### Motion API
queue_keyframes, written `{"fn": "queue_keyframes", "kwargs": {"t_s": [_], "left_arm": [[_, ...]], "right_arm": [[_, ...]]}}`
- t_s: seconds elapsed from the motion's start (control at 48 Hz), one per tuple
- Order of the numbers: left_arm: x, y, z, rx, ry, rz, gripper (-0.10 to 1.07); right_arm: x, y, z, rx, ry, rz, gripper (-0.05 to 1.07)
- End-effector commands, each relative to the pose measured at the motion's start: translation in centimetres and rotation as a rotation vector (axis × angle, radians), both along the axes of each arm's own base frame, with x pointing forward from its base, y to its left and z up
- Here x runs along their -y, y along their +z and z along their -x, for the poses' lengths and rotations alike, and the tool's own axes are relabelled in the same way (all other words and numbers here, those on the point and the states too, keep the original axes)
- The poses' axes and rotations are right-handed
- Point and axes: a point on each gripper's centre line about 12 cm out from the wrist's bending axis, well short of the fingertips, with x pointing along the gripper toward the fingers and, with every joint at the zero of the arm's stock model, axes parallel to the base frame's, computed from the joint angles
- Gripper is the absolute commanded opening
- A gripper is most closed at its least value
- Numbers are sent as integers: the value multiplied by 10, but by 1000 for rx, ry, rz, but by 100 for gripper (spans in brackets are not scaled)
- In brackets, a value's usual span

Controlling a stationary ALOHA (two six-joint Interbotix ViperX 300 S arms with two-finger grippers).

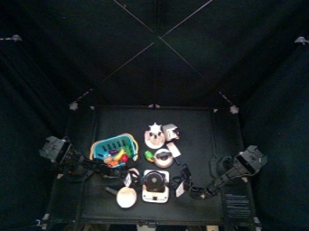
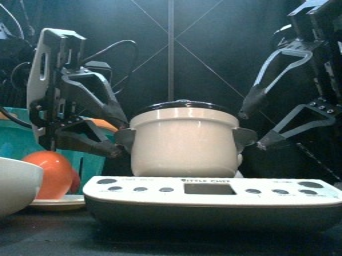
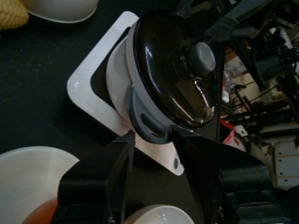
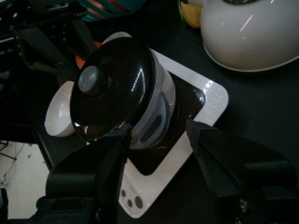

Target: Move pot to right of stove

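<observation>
The pot (image 2: 187, 140) has a cream body and a dark domed lid, and it stands on the pale stove (image 2: 201, 190) at the table's front. From above, the pot (image 1: 158, 183) covers most of the stove (image 1: 157, 195). My left gripper (image 2: 114, 140) hangs at the pot's left handle and my right gripper (image 2: 254, 135) at its right handle. In the left wrist view the left gripper (image 3: 152, 153) is open, its jaws either side of the pot's (image 3: 176, 70) handle. In the right wrist view the right gripper (image 4: 158, 149) is likewise open at the other handle of the pot (image 4: 122, 79).
A white plate with a red tomato (image 2: 54, 175) and a white bowl (image 2: 14, 185) sit left of the stove. A blue basket (image 1: 115, 146) of coloured things stands behind them, and a pale round pan (image 1: 126, 197) lies at the front left. More small items (image 1: 157, 135) stand behind the pot.
</observation>
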Motion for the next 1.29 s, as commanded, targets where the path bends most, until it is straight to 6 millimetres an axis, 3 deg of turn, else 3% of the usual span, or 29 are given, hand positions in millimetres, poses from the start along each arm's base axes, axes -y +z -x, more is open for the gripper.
{"fn": "queue_keyframes", "kwargs": {"t_s": [0.0,0.688,0.833,1.042,1.271], "left_arm": [[0,7,-6,25,6,6,77],[0,4,-8,19,7,5,76],[1,4,-8,21,6,4,76],[1,6,-9,23,6,7,70],[2,9,-12,35,7,10,63]], "right_arm": [[0,8,-4,24,2,-17,87],[-4,-5,-13,-18,25,-31,86],[-2,-5,-14,-19,19,-33,78],[-1,-6,-15,-26,20,-40,55],[-1,-6,-16,-29,22,-48,49]]}}
